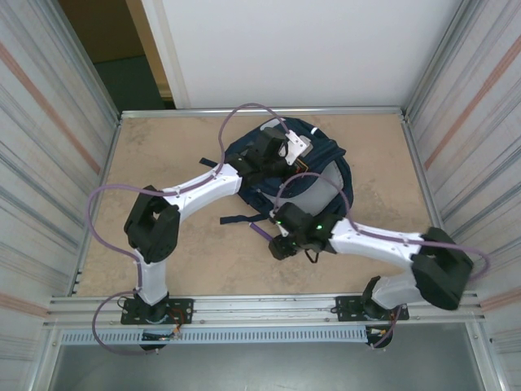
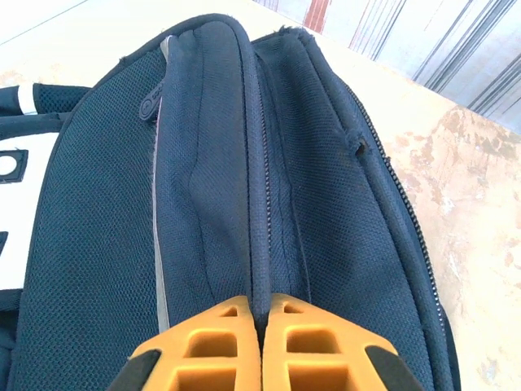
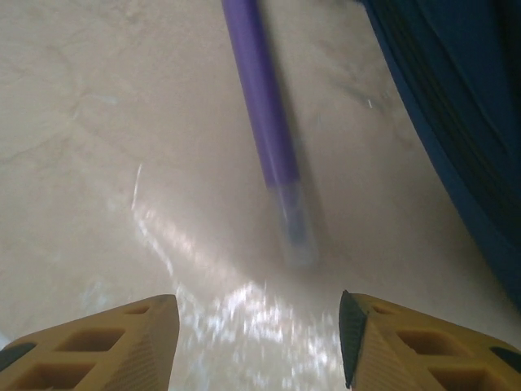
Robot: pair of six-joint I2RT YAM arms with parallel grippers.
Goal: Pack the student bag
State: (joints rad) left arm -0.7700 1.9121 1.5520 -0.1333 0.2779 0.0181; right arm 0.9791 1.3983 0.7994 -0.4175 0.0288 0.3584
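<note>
While the left gripper (image 2: 260, 308) pinches the one student bag (image 2: 203, 163) by its seam, the right gripper (image 3: 259, 298) stands parted beside it, one purple pen (image 3: 267, 122) ahead.

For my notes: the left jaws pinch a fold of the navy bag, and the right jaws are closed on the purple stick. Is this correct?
No: the right wrist view shows the right jaws open, with the purple stick lying ahead of them, not held. The rest stands.

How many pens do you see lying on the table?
1: a purple pen on the table, ahead of the open right gripper, beside the student bag. More may hide under it.
</note>
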